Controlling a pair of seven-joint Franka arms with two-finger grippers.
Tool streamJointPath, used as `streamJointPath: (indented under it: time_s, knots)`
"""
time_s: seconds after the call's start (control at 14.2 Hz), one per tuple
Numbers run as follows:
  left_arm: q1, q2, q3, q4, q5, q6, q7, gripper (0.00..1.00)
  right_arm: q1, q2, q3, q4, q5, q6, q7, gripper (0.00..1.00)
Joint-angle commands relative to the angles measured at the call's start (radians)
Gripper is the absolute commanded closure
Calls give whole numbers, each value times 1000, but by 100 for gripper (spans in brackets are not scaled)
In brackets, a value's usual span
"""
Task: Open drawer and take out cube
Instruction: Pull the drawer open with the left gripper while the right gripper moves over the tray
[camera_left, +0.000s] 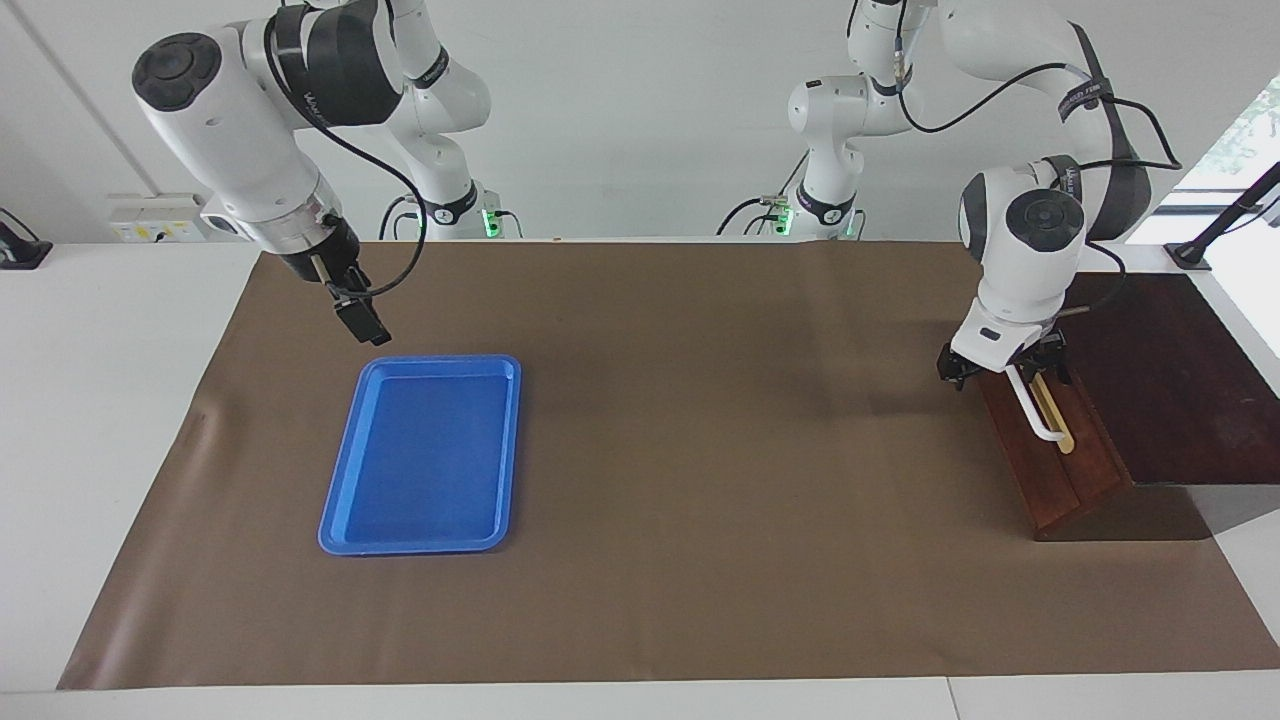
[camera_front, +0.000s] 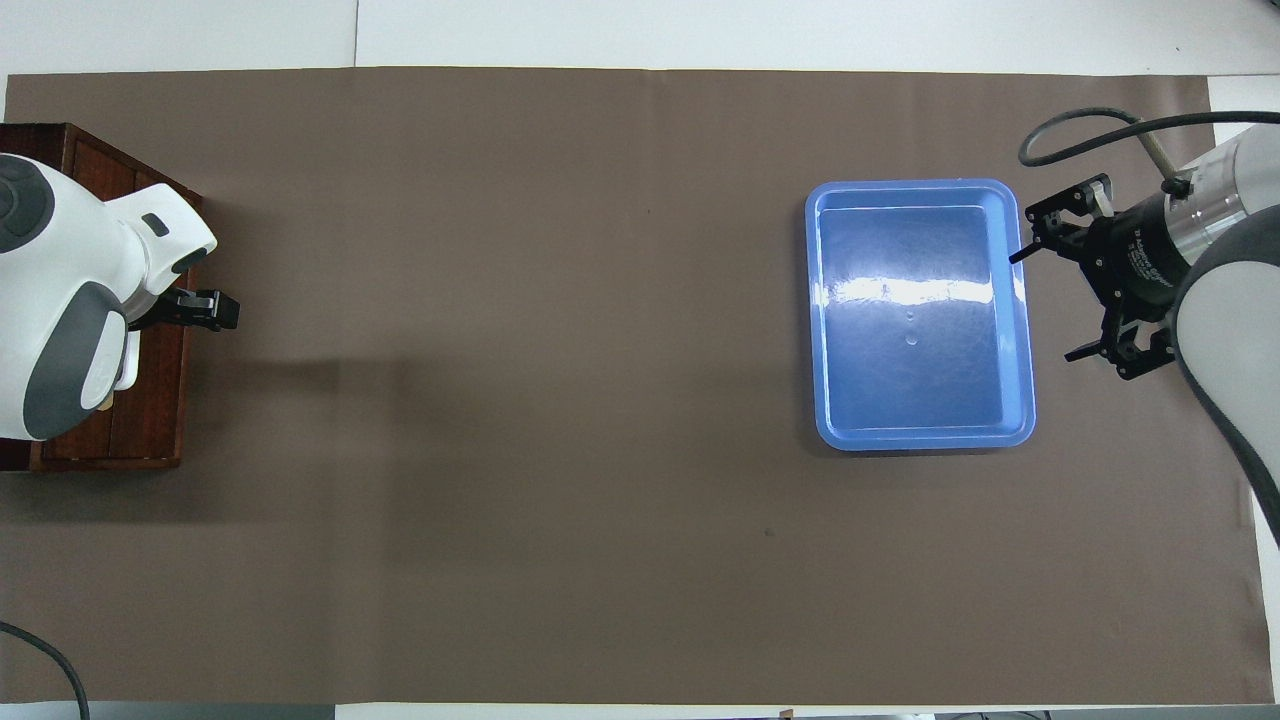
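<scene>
The drawer's dark reddish-brown front (camera_left: 1075, 480) faces the table's middle at the left arm's end. Its white bar handle (camera_left: 1040, 415) runs along a tan strip. No pale interior shows, and the yellow cube is hidden. My left gripper (camera_left: 1000, 365) is low at the handle's end nearer the robots. Its fingers (camera_left: 950, 368) are apart with that end between them. In the overhead view the left hand covers most of the drawer (camera_front: 150, 400), and one finger (camera_front: 210, 308) sticks out past the front. My right gripper (camera_left: 365, 325) is in the air beside the blue tray and moving.
The dark wooden cabinet (camera_left: 1180, 380) holding the drawer stands at the table's edge; it also shows in the overhead view (camera_front: 110, 170). A flat blue tray (camera_left: 345, 500) lies empty toward the right arm's end, also in the overhead view (camera_front: 1020, 300). Brown paper (camera_left: 700, 500) covers the table.
</scene>
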Motion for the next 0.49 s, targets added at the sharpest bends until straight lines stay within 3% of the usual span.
streamJointPath:
  time_s: [0.0, 0.42]
  knots:
    - [20, -12, -2, -48, 24, 62, -18, 0, -42, 2, -7, -11, 161, -17, 91, 0]
    - [35, -12, -2, -85, 24, 120, -18, 0, -68, 66, -8, 2, 417, -11, 117, 0]
